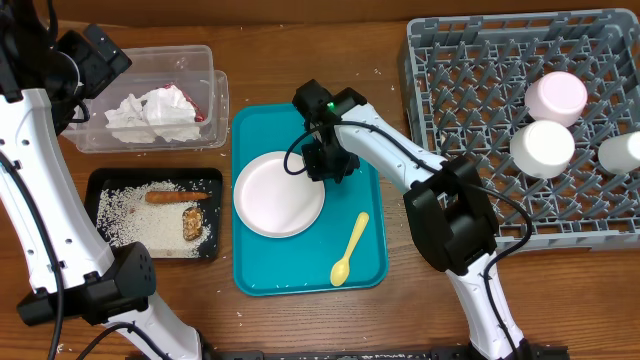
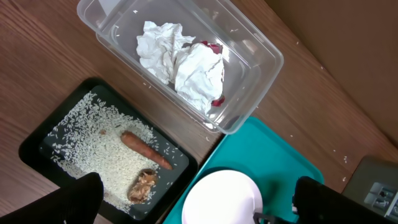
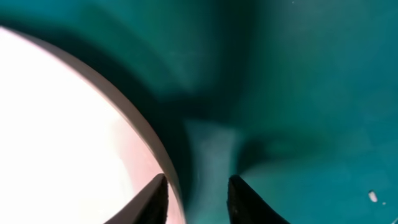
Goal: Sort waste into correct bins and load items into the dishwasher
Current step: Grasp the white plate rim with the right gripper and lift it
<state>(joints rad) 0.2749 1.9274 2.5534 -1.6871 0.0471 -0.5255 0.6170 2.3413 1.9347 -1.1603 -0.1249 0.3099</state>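
The large pale pink-white round plate [image 1: 278, 193] lies in the left half of the flat teal tray [image 1: 300, 270], at frame centre. The right gripper [image 1: 325, 165] is down at the plate's upper right rim, its fingers [image 3: 152, 202] narrowed and straddling that rim; whether they pinch it I cannot tell. A pale yellow plastic spoon [image 1: 350, 250] lies lower right on the tray. At upper left the left gripper [image 2: 199, 205] hangs wide open and empty near the clear plastic rectangular tub [image 1: 215, 95], which holds a crumpled white paper napkin [image 1: 150, 115]. Below it, the black rectangular tray [image 1: 95, 215] holds white rice-like crumbs [image 1: 135, 215] and an orange carrot-like stick [image 1: 175, 196]. The square grey plastic dish rack [image 1: 480, 80] fills the upper right.
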